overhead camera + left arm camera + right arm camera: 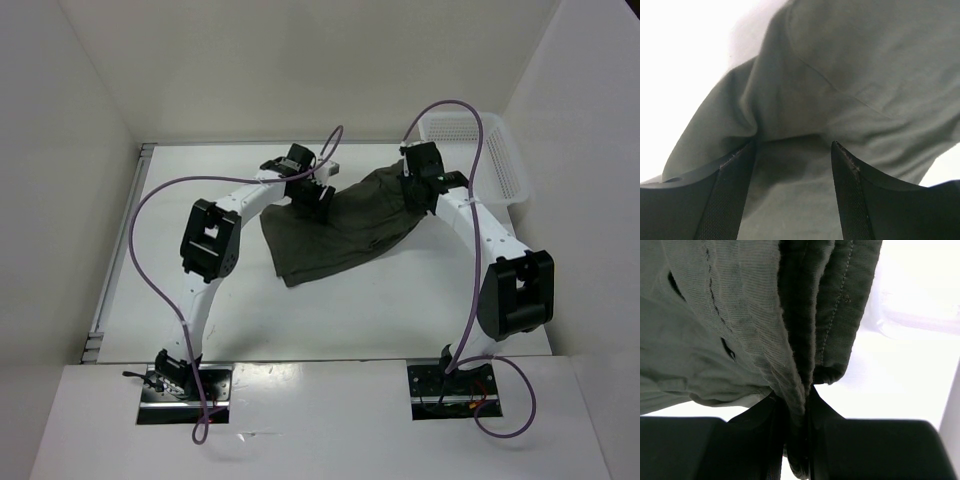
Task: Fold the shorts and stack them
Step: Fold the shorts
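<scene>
The dark olive-green shorts (345, 228) lie wrinkled and spread on the white table, between the two arms. My left gripper (316, 196) is at their upper left edge. In the left wrist view its jaws (794, 150) stand apart, with the fabric (850, 75) lying under and between the fingers (735, 190). My right gripper (416, 186) is at the upper right corner of the shorts. In the right wrist view it (797, 407) is shut on a bunched, hemmed edge of the shorts (740, 315), which hangs in folds from it.
A white mesh basket (500, 160) stands at the back right, just behind the right gripper. White walls enclose the table on the left, back and right. Purple cables loop over both arms.
</scene>
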`<action>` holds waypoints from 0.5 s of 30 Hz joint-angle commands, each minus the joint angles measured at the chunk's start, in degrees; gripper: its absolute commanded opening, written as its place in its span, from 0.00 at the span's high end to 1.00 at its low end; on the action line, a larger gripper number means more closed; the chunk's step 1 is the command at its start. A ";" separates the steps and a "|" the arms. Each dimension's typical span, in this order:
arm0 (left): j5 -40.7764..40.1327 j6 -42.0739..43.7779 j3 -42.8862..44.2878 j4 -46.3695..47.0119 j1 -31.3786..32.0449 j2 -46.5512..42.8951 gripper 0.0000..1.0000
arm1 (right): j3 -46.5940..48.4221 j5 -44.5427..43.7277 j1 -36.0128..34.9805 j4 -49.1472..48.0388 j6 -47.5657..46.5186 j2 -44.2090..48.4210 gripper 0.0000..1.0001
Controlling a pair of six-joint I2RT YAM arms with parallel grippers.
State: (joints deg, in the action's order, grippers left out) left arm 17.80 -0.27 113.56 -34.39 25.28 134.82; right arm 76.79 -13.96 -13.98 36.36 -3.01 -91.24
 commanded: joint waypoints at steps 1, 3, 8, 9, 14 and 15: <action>2.06 0.27 3.07 -1.38 0.12 -5.52 0.31 | 0.20 -5.19 0.27 -5.07 -1.64 2.47 1.00; 2.06 0.27 1.07 -1.38 -0.66 -11.58 0.28 | 0.20 -6.34 0.27 -5.69 -2.26 2.47 1.00; 0.93 0.27 -11.31 -1.39 -4.53 -19.76 0.25 | 2.74 -10.30 0.27 -6.92 -5.16 1.86 1.00; -0.91 0.27 -14.21 -0.77 -4.54 -19.78 0.25 | 4.05 -10.30 0.27 -6.92 -5.69 1.25 1.00; -0.41 0.27 -25.73 -1.29 -5.24 -18.02 0.28 | 6.70 -10.30 -2.27 -6.92 -6.93 0.19 1.00; -0.40 0.27 -26.36 -1.29 -5.24 -17.41 0.28 | 6.70 -10.30 -3.33 -6.31 -6.93 0.19 1.00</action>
State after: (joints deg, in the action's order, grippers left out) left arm 17.06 -0.23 91.20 -33.63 19.11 113.32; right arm 79.81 -22.20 -14.76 33.91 -8.80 -91.42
